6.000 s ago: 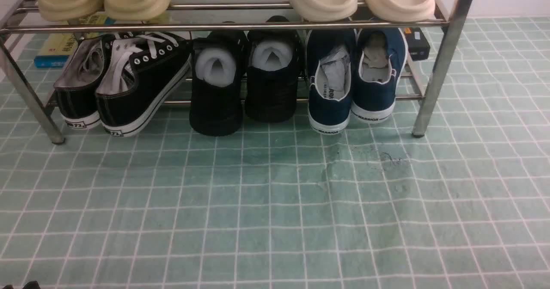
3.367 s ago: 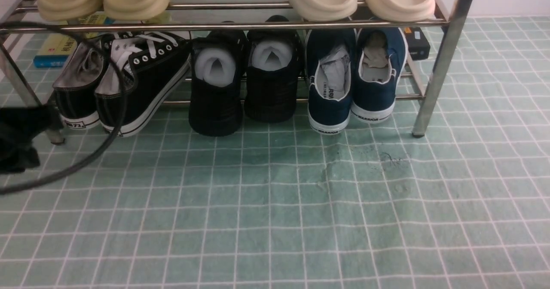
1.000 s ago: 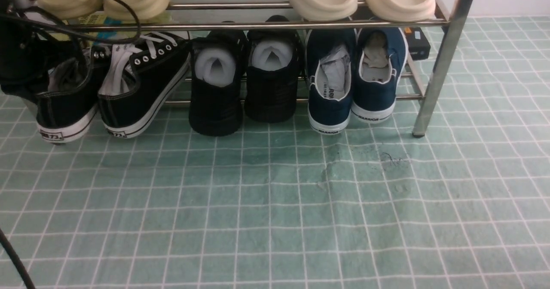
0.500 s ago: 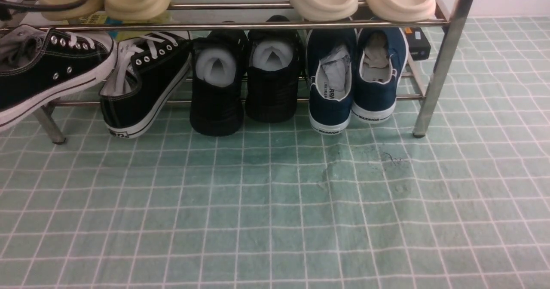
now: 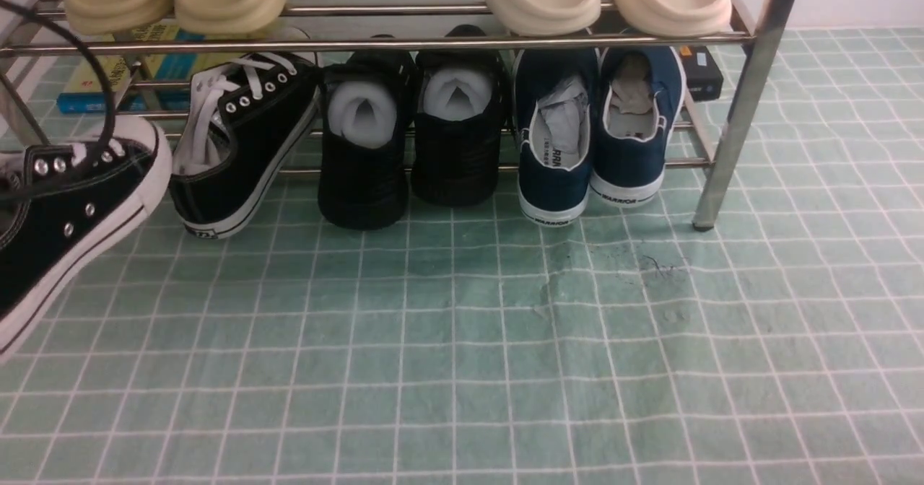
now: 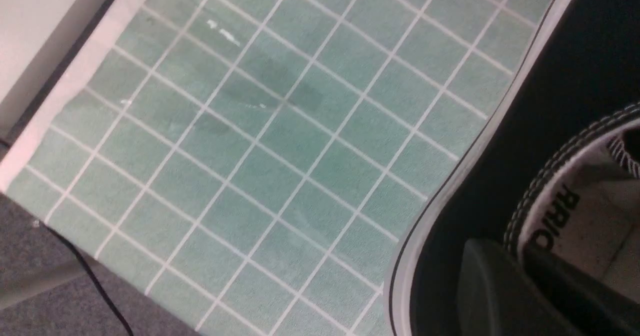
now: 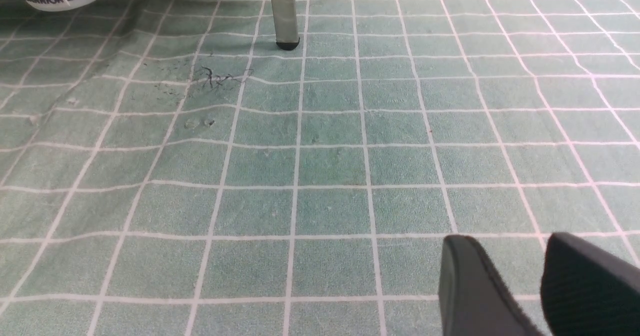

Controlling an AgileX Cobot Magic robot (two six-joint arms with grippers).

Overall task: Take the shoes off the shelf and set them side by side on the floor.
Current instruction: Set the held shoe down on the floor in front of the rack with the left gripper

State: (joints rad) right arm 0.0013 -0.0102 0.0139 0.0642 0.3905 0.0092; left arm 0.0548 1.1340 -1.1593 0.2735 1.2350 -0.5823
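Shelf (image 5: pixel 433 43): 1 sneaker (image 5: pixel 245 146) | L fingers (image 6: pixel 490 286) grip 2nd sneaker (image 5: pixel 65 232) | R fingers (image 7: pixel 470 286) ajar, empty

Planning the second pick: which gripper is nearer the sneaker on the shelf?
Left. The left gripper grips the other sneaker, just left of the shelf sneaker; the right gripper hovers over floor well in front of the shelf's right leg.

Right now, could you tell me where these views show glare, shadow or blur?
Front view: sharp; glare streaks on the chrome shelf. Left wrist view: faint shadow on the floor; left tool, gripping the sneaker, a dark blur. Right wrist view: floor crisp, right tool out of focus.
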